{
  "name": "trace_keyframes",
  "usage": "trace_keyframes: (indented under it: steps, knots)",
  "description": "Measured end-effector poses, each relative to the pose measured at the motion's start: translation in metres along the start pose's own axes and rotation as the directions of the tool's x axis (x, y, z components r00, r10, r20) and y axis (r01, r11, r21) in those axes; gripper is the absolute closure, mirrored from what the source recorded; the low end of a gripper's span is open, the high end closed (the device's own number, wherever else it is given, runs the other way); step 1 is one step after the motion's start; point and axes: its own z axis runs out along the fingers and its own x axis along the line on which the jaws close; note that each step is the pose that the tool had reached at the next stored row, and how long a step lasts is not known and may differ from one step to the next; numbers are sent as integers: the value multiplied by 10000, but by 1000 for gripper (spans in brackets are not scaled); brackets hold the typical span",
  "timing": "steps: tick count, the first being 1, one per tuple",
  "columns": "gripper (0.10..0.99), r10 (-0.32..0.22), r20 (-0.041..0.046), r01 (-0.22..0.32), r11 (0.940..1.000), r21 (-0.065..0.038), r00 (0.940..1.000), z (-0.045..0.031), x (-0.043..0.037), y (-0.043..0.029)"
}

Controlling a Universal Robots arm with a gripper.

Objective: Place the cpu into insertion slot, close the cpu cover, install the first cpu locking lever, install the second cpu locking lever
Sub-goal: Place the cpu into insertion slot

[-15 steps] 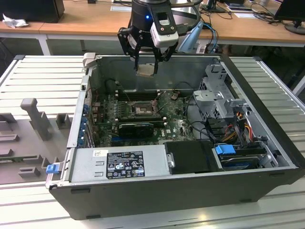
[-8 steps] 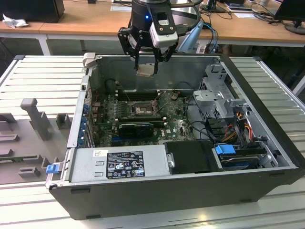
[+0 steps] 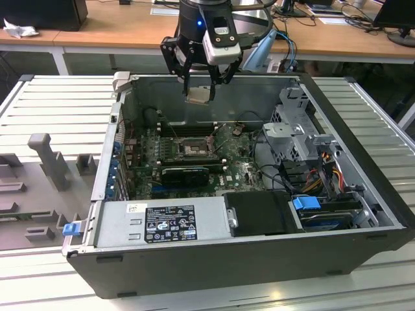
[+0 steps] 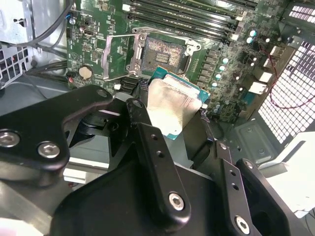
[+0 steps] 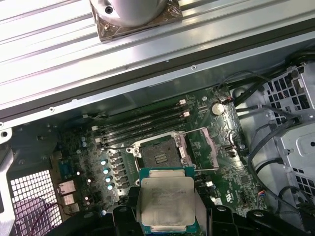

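Silver-beige cpu (image 5: 166, 201) edged teal, green circuit board (image 5: 236, 172), dark insertion slot (image 5: 158, 156) rimmed grey.

No legible print (power-supply label (image 3: 170, 223) too small)

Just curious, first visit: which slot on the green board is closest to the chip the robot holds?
The square insertion slot, contacts bare, beside its swung-open cpu cover. The long black memory slots lie farther from the cpu in the gripper.

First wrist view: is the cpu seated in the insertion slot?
No, the cpu is held apart from the insertion slot, which lies empty.
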Motion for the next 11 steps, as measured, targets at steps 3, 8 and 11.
trace_keyframes:
  steps: [3, 8, 11]
  knots:
    - [561, 63, 6, -63, 10000, -1, 10000, 0, 0, 0]
    - [561, 159, 15, -159, 9999, -4, 9999, 0, 0, 0]
    - [561, 232, 21, -232, 9997, -5, 9997, 0, 0, 0]
